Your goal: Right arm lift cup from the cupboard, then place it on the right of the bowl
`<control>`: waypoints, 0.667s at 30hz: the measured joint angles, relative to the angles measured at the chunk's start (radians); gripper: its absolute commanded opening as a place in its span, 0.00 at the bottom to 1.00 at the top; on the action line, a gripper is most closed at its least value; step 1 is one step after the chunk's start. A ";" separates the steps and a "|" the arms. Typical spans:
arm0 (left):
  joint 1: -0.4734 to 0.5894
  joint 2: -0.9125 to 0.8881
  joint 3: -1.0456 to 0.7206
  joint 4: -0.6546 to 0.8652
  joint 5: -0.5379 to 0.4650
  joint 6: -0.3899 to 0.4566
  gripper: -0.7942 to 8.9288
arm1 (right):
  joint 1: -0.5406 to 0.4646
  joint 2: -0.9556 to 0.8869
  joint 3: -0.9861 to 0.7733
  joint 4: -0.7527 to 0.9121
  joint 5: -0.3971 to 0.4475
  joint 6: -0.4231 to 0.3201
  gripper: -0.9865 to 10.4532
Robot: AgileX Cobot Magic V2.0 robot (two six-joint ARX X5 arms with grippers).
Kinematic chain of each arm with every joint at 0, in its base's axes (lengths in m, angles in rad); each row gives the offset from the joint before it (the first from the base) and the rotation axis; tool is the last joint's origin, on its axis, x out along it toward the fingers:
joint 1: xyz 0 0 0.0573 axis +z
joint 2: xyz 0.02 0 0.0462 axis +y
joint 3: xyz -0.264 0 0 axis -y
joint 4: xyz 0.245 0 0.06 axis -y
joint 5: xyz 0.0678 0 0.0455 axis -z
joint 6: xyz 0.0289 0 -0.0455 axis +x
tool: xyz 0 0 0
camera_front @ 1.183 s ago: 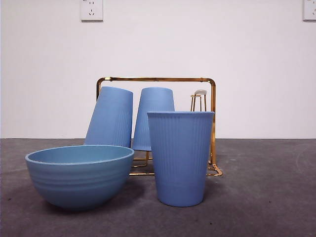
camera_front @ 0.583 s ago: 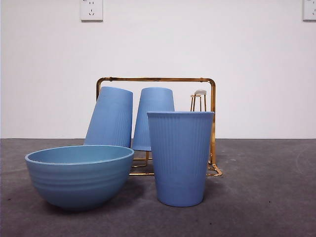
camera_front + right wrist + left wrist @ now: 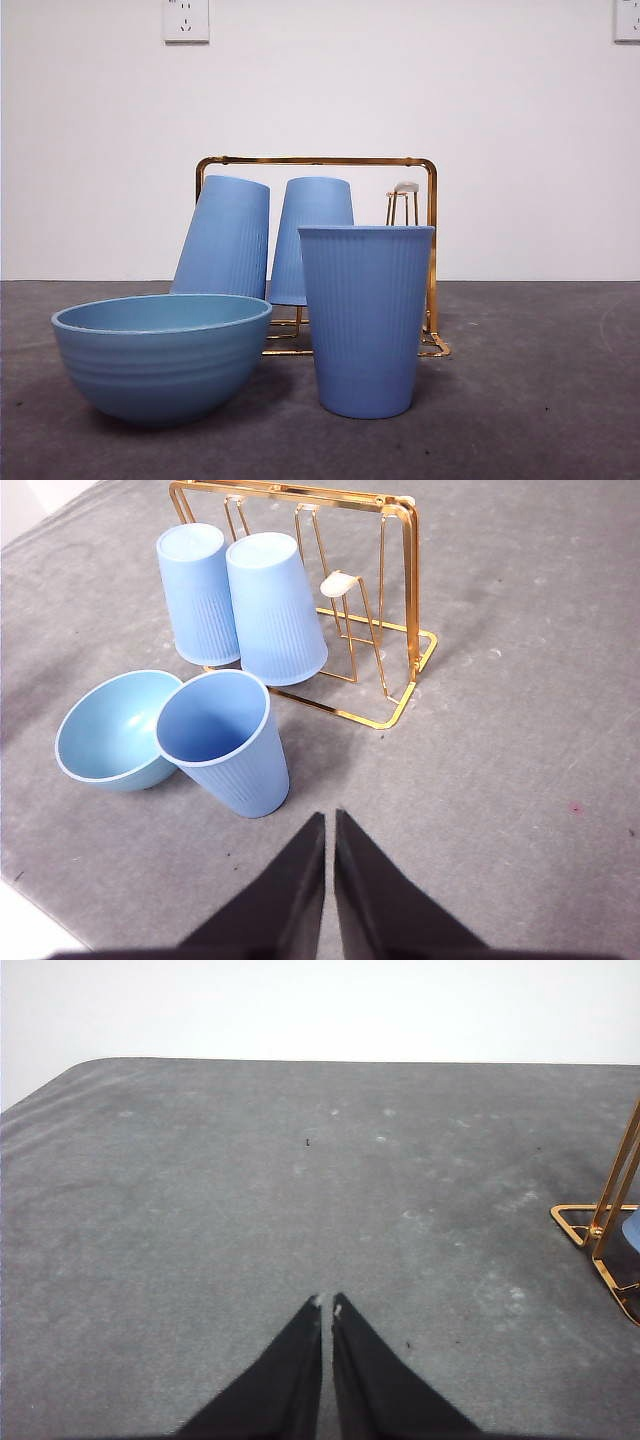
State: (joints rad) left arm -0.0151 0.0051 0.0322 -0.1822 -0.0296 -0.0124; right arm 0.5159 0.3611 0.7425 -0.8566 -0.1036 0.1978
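Cup stands upright on the bench, right of the bowl, both grippers clear of it.

Nearest you, the bowl [image 3: 160, 355] and the cup [image 3: 366, 320] sit side by side toward the front edge, the cup mouth-up just beside the bowl. Behind them the cupboard [image 3: 430, 250] holds two more cups [image 3: 225, 240] upside down on its pegs. You see the right gripper [image 3: 329, 820] above the bench with jaws pressed together, holding nothing; the left gripper [image 3: 327, 1305] waits over bare bench, jaws likewise together.
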 measured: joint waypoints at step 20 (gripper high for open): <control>0.000 0.000 0.000 0.000 0.000 -0.003 0.10 | -0.393 -0.321 -0.590 0.677 0.203 -0.150 0.10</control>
State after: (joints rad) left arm -0.0151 0.0051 0.0322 -0.1825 -0.0296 -0.0151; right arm 0.1226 0.0402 0.1524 -0.1799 0.0998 0.0479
